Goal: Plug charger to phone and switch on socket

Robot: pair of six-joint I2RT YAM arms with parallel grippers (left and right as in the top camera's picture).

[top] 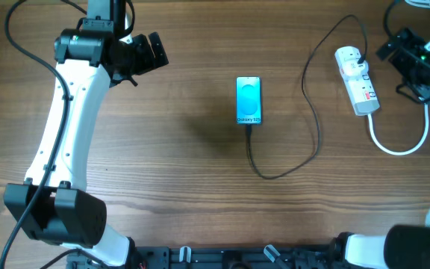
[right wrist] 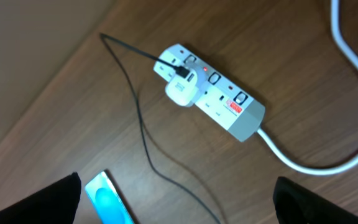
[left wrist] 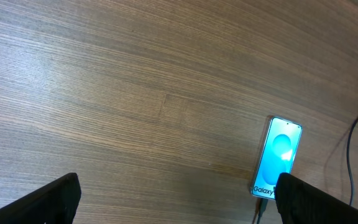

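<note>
The phone [top: 248,100] lies flat mid-table, its cyan screen lit. The charger's thin black cable [top: 313,119] runs from a connector at the phone's near end, loops right and goes up to its white plug [right wrist: 181,92], which sits in the socket [top: 357,90], a white strip with red markings. The phone also shows in the left wrist view [left wrist: 278,155] and the right wrist view [right wrist: 107,200]. My left gripper [top: 154,51] is open and empty, raised at the far left of the phone. My right gripper [top: 394,46] is open and empty, raised just beyond the socket's far right.
The socket's thick white cord [top: 398,143] curls out from its near end toward the right edge. The wooden table [top: 178,149] carries nothing else. Both arm bases stand at the near edge.
</note>
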